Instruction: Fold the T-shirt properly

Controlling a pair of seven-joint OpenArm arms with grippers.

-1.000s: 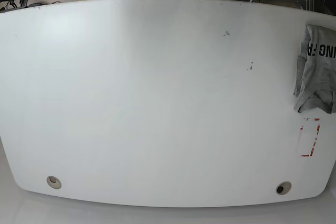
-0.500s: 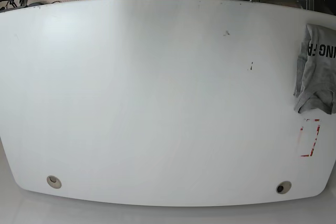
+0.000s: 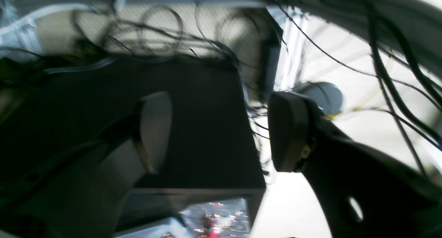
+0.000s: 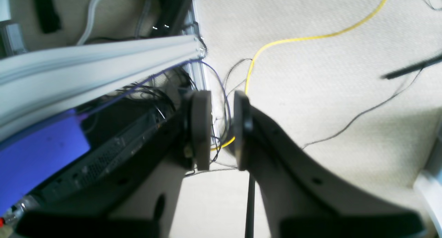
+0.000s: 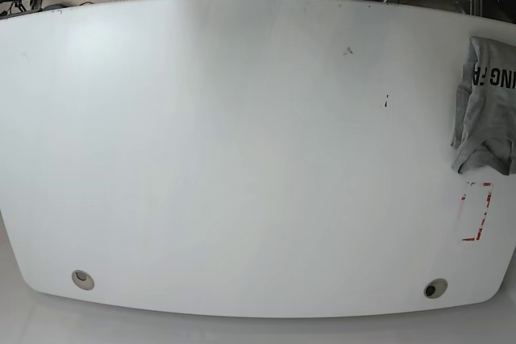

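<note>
The white table (image 5: pixel 242 159) is nearly bare; the grey T-shirt (image 5: pixel 486 106) lies bunched at its far right edge, partly out of frame, so a careless pull could drag it off. The left gripper (image 3: pixel 221 131) gapes empty; the right gripper (image 4: pixel 221 131), nearly closed, holds nothing.

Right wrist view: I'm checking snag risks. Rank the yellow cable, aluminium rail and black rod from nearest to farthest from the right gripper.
1. yellow cable, running just behind the right gripper
2. aluminium rail, upper left
3. black rod, far right
</note>
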